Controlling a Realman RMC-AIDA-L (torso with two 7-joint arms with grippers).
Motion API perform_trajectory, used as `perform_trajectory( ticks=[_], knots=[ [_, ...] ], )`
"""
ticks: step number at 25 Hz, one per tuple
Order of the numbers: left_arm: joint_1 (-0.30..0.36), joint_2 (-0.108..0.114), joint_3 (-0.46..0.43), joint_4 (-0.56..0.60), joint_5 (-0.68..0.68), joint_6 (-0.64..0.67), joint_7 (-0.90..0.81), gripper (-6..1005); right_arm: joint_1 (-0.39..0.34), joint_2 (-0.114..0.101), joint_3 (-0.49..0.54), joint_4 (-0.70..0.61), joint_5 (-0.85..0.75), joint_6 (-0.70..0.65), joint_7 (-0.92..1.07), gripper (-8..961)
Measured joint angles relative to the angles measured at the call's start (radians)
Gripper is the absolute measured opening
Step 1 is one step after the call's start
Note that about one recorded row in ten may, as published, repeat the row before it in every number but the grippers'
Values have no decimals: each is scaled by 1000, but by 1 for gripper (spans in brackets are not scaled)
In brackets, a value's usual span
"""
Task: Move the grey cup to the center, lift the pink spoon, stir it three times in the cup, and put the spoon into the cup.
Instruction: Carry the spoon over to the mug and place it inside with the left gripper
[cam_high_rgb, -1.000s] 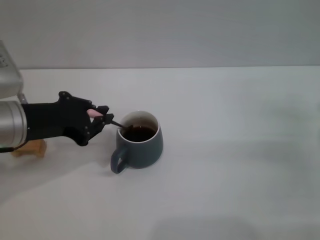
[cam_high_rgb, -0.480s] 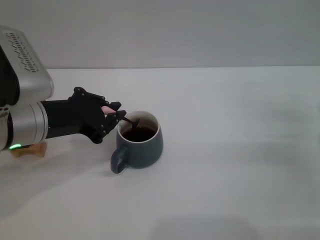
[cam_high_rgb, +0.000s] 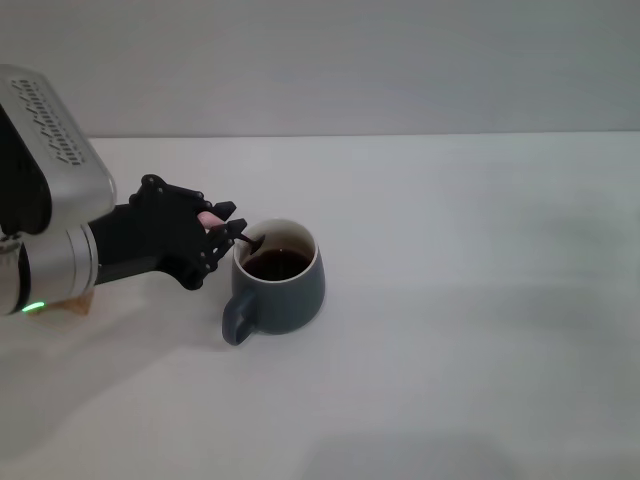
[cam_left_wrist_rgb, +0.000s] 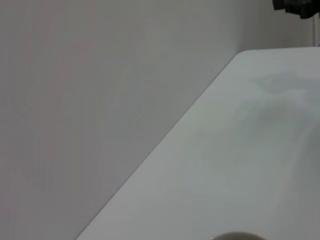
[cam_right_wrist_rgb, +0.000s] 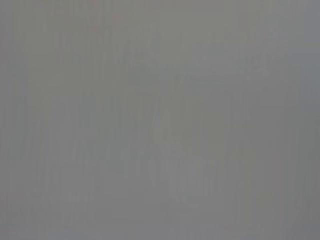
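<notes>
The grey cup (cam_high_rgb: 278, 288) stands on the white table a little left of the middle, handle toward the front left, dark liquid inside. My left gripper (cam_high_rgb: 222, 227) hovers just left of the cup's rim, shut on the pink spoon (cam_high_rgb: 212, 219). Only a bit of the spoon's pink handle shows between the fingers. Its thin dark stem slants over the rim with the bowl end above the liquid. In the left wrist view a sliver of the cup's rim (cam_left_wrist_rgb: 235, 235) shows at the edge. The right gripper is out of view.
A tan wooden block (cam_high_rgb: 78, 303) peeks out from under my left arm at the left edge. The white table (cam_high_rgb: 480, 300) stretches to the right and front, backed by a plain grey wall.
The left gripper moved right toward the cup with the spoon, then drew back slightly and rose a little. The spoon's tip stays inside the cup. The cup has not moved.
</notes>
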Motion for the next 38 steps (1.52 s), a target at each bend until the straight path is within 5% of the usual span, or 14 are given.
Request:
perform_trajectory(
  ticks=[14, 20, 22, 25, 27, 29, 31, 32, 33, 35, 38],
  knots=[
    [71, -32, -76, -176, -30, -151, 130, 144, 0, 0, -5, 2, 0, -3, 0, 51],
    [128, -89, -201, -198, -252, -237, 400, 144, -6, 0, -5, 1, 0, -9, 0, 50],
    [154, -132, -265, -210, -368, -300, 550, 144, -9, 0, -5, 1, 0, -15, 0, 50],
    [215, -257, -423, -229, -547, -462, 849, 144, -11, 0, -5, -3, 0, -17, 0, 50],
    [260, -387, -572, -232, -655, -614, 1061, 144, -11, -1, -5, -8, 0, -19, 0, 50],
    [297, -565, -762, -225, -724, -817, 1286, 144, -11, -1, -5, -12, 0, -25, 0, 51],
    [307, -703, -921, -218, -720, -971, 1430, 144, -10, -1, -6, -14, 0, -27, 1, 51],
    [301, -745, -976, -208, -722, -1023, 1474, 144, -9, -1, -9, -13, 1, -27, 3, 51],
    [292, -766, -1009, -196, -739, -1058, 1500, 144, -10, -2, -12, -13, 3, -28, 6, 51],
    [284, -773, -1024, -185, -760, -1074, 1508, 144, -12, -3, -10, -16, 3, -29, 6, 51],
    [272, -761, -1013, -164, -778, -1065, 1495, 144, -11, -2, -6, -18, 1, -30, 6, 51]
  ],
)
